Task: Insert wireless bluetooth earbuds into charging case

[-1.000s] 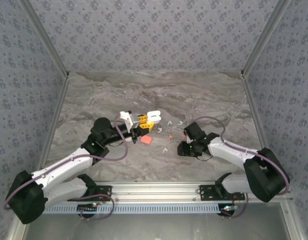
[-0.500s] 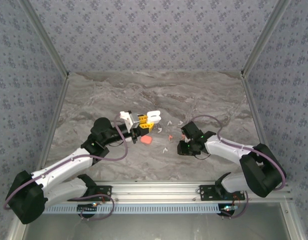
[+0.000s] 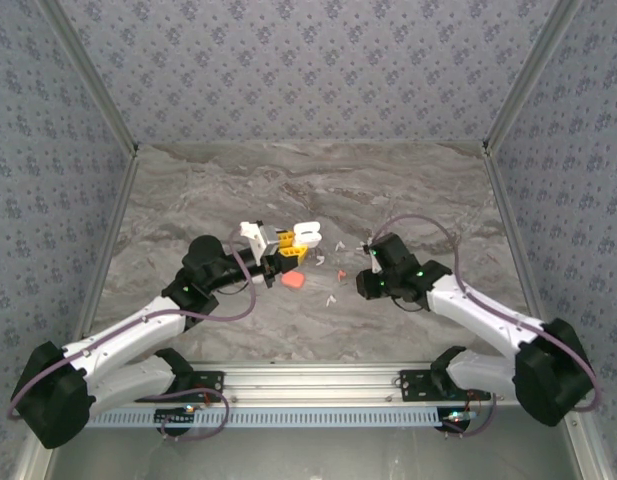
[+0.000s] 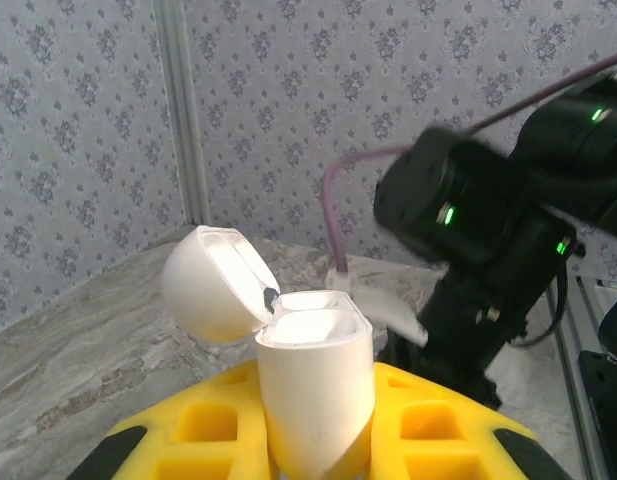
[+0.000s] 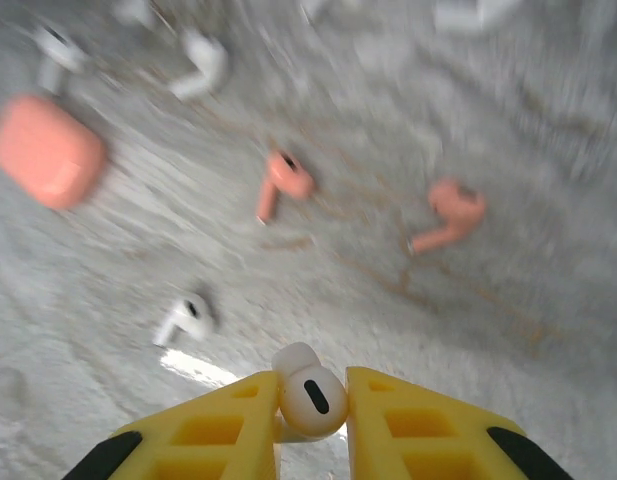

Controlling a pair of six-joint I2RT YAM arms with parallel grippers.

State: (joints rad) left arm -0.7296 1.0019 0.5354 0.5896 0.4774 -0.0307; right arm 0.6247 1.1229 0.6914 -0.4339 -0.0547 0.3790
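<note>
The right pincer (image 5: 313, 385) is clamped on one white bud (image 5: 312, 405), its yellow fingers (image 5: 233, 420) close together with the bud's rounded head poking out between the tips. It hangs just above the bench (image 5: 508, 330). Below it the right wrist view shows loose pieces, blurred: two coral buds (image 5: 283, 180) near each other, a white bud (image 5: 188, 315) closer in, more white buds (image 5: 203, 60) farther off, and a closed coral case (image 5: 48, 150) to the left.

The left pincer (image 4: 318, 425) is closed tight on a white case (image 4: 313, 385), held upright off the bench with its lid (image 4: 213, 285) swung open to the left. The case's inside looks plain white; whether a bud sits in it I cannot tell. Behind the case the left wrist view shows the black right arm (image 4: 488, 200) close by.

From above, the left pincer (image 3: 288, 243) and white case (image 3: 306, 233) sit left of centre, the right pincer (image 3: 369, 252) near to their right. The coral case (image 3: 294, 281) lies just in front of the left pincer, with small buds (image 3: 331, 298) scattered between the arms.
</note>
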